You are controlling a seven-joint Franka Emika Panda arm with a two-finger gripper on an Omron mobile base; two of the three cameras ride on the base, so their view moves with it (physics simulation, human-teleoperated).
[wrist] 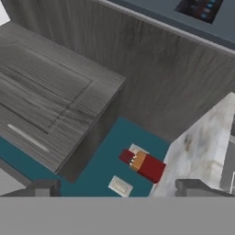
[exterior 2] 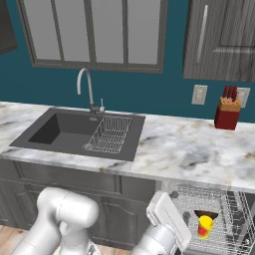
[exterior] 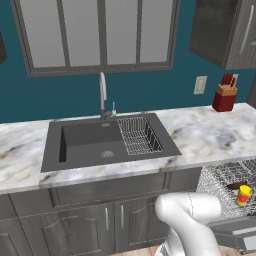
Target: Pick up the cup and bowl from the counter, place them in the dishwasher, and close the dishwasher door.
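The cup [exterior 2: 204, 226] and the bowl [exterior 2: 205, 215] sit touching in the dishwasher [exterior 2: 219, 204] rack; the gripper [wrist: 117, 187] is open, holding nothing.

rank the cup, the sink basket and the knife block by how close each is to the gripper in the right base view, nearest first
1. The cup, in the dishwasher rack just right of the gripper.
2. The sink basket, up and left in the basin.
3. The knife block, far back against the wall on the right.
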